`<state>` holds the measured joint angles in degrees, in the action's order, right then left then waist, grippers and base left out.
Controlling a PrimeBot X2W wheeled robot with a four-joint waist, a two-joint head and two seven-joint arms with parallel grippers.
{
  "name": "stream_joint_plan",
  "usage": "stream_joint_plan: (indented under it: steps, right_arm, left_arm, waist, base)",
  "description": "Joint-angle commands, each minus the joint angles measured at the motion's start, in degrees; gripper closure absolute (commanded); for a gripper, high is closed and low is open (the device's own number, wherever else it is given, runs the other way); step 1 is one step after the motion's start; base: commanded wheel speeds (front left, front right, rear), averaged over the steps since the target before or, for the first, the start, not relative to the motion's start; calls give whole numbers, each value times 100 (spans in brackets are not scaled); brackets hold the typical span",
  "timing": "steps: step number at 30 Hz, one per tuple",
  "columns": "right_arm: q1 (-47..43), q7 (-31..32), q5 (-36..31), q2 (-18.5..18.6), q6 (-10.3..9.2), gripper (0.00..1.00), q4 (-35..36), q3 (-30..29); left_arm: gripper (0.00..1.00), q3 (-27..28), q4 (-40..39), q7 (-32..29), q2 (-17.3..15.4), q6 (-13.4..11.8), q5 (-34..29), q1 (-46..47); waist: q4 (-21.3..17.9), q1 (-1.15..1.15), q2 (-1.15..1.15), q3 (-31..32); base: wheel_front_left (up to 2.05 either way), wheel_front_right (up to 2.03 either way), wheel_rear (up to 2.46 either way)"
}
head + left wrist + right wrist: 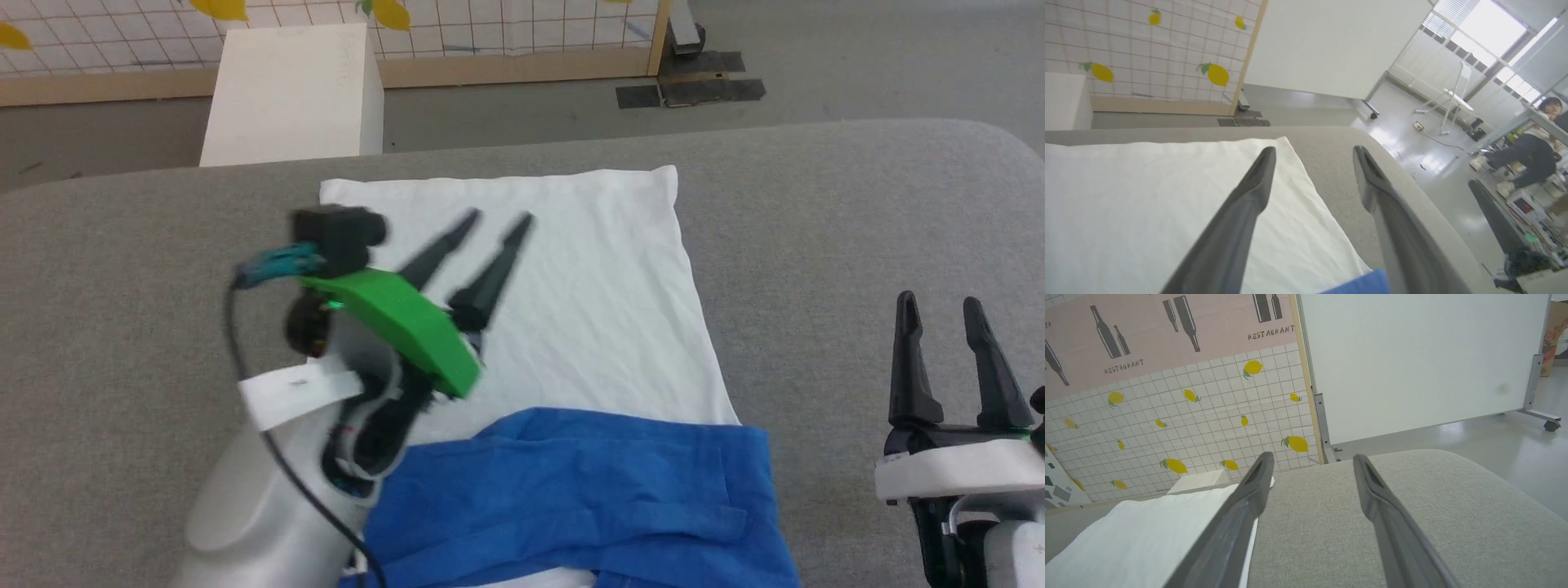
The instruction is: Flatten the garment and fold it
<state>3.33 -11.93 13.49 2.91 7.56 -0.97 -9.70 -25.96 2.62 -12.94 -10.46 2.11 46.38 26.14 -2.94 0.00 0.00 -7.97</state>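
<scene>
Hovering open and empty, the left gripper [500,219] hangs over the soft white shirt with bright blue sleeves [588,286]: blue folded just behind its wrist, white body beneath and ahead. The right gripper [939,302], open too, sits beside the shirt. Smart play, I'd say: pinch 2 far corners low, evenly.

Lemon-tiled wall [1188,428], white partition [1412,355], grey floor [1506,437]

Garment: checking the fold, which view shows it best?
Head view: the garment shows nearly whole, blue sleeves across its white body. Left wrist view: white cloth, a blue corner. Right wrist view: a white edge.
</scene>
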Motion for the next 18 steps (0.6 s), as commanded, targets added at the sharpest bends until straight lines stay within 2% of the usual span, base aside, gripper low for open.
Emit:
stream_joint_plan:
  steps: [1, 4, 8, 11, 14, 18]
  right_arm:
    - [-27, 26, -46, -3, -8, 0, 5, 16]
    - [-9, 125, -45, -3, -8, 0, 27, 78]
    - [85, 397, -48, -3, -8, 0, 35, 177]
    - [316, 824, -23, -3, -8, 0, -40, 191]
    - [789, 1271, -84, -3, -8, 0, -135, 244]
    - [1738, 2219, -52, -3, -8, 0, -515, 227]
  left_arm:
    - [0, 254, 15, 434, -137, -72, -162, -7]
    - [0, 762, 237, 1466, -427, -204, -560, -226]
    - [0, 1044, 595, 2491, -796, -473, -1278, -559]
    - [0, 1266, 676, 2720, -824, -698, -1532, -790]
    - [0, 1479, 540, 2773, -803, -796, -1627, -949]
    - [0, 1684, 152, 2789, -757, -867, -1751, -1030]
  waist:
    - [74, 0, 0, 99]
    - [91, 0, 0, 163]
    - [94, 0, 0, 166]
    - [82, 0, 0, 61]
    - [67, 0, 0, -145]
    - [124, 0, 0, -571]
  base:
    - [0, 0, 0]
    - [0, 0, 0]
    - [0, 0, 0]
    - [0, 0, 0]
    - [0, 0, 0]
    - [0, 0, 0]
